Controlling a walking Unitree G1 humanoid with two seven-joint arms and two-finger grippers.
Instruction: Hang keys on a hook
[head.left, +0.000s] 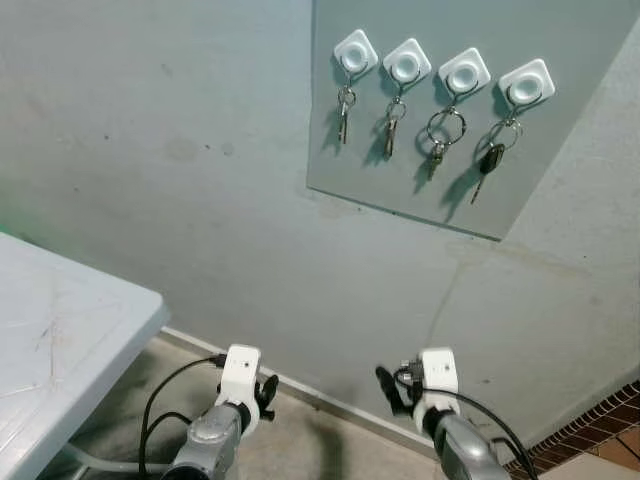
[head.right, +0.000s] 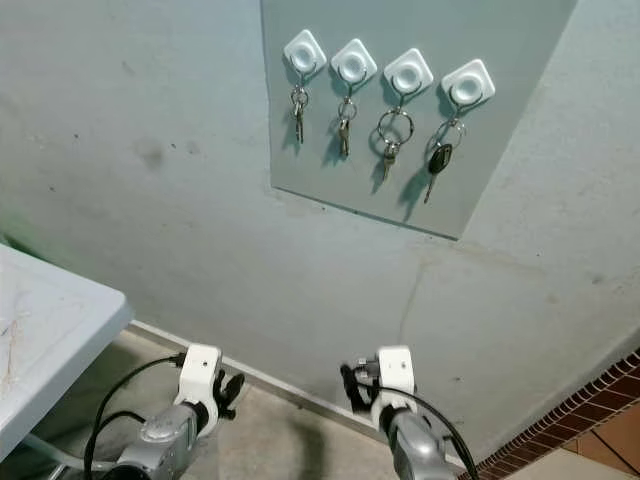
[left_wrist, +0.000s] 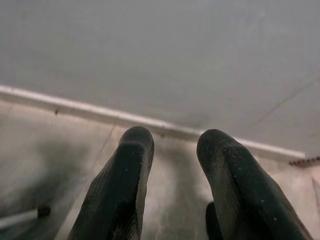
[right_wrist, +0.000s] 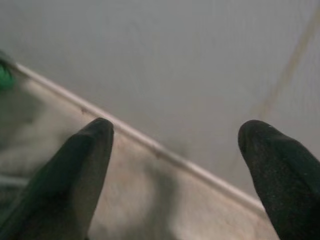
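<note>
Four white square hooks are fixed in a row on a grey panel (head.left: 400, 190) high on the wall. Each one carries keys: a small key set (head.left: 344, 110) on the leftmost hook (head.left: 355, 53), another key (head.left: 391, 128), a large ring with a key (head.left: 443, 133), and a black-headed key (head.left: 491, 160) on the rightmost hook (head.left: 527, 83). Both arms are held in the air well above the floor, far beneath the panel. My left gripper (head.left: 267, 388) is slightly open with nothing in it (left_wrist: 175, 140). My right gripper (head.left: 386, 384) is wide open with nothing between its fingers (right_wrist: 175, 130).
A pale grey table (head.left: 60, 330) juts in from the left. A white baseboard (head.left: 330, 400) runs along the foot of the wall, with concrete floor beneath. Red brick paving (head.left: 600, 425) lies at the lower right.
</note>
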